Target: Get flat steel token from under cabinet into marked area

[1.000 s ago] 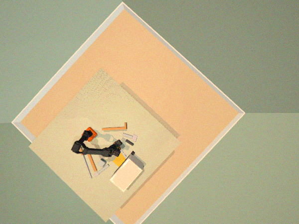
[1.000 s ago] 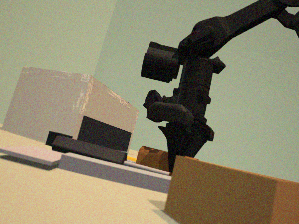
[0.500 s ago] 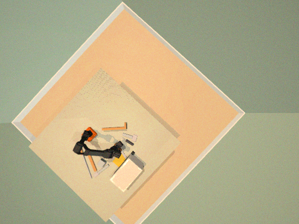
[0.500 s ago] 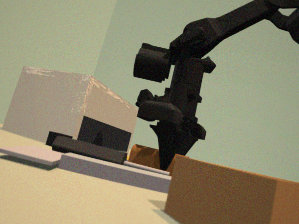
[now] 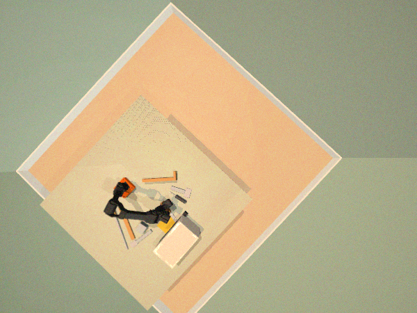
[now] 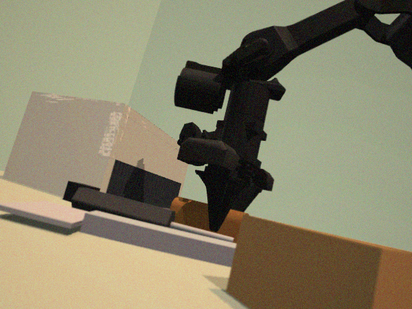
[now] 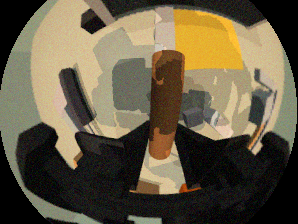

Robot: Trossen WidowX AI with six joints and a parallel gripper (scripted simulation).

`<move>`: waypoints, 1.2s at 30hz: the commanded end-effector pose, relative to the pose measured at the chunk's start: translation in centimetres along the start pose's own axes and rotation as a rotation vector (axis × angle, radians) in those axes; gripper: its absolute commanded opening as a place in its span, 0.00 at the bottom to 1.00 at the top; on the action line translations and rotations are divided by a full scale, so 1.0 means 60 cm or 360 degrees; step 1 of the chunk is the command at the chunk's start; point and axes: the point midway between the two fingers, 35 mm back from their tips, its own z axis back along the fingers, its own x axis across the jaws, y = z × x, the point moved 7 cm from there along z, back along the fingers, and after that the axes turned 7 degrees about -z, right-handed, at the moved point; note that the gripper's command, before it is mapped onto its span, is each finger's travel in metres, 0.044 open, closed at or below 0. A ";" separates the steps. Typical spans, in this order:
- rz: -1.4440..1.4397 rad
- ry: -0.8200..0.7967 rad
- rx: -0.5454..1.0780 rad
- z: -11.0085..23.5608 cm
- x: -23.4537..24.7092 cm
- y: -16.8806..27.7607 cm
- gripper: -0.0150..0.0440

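Token: not visible in any view. By the task it's under the cabinet [image 5: 175,245], so presumably in there; can't confirm, the slots are too small to read from here.

Claw [image 6: 220,220] is clamped on a brown stick [image 7: 164,106]. In the wrist view the stick runs straight out between the fingers, pointing at the yellow zone [image 7: 205,39] ahead. Which stick it is, and whether it has a hooked end, I can't tell.

Top view: claw sits just beside the cabinet's near edge, just short of the yellow zone [image 5: 166,224]. Exterior view: claw points down, close to the table [image 6: 69,275], with the dark opening [image 6: 144,187] at the cabinet's foot beyond it.

Other tools lie around: orange L-piece [image 5: 161,179], pale L-piece [image 5: 182,190], small dark bar [image 5: 181,199], orange bar [image 5: 129,229], thin grey rod [image 5: 122,234], another pale piece [image 5: 142,237].

My read on the step: get the stick's tip low and into the gap.
- Keep the stick near flat to the table so it clears the opening's top edge.
- Go in past the token, then sweep back toward the yellow zone; don't shove it deeper.
- Pull slow; a flat token slips off a straight stick easily.
- Stop with the token wholly in yellow, away from the cabinet face.

Risk: the grip looks to be near one end, so the stick may pivot under side load.
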 end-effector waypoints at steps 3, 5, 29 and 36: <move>0.0005 -0.0004 -0.0004 0.001 0.001 -0.014 0.25; 0.0005 -0.0004 -0.0004 0.001 0.002 -0.017 0.25; 0.0006 -0.0004 -0.0008 0.002 0.005 -0.058 0.25; 0.0006 -0.0004 -0.0009 0.002 0.006 -0.069 0.25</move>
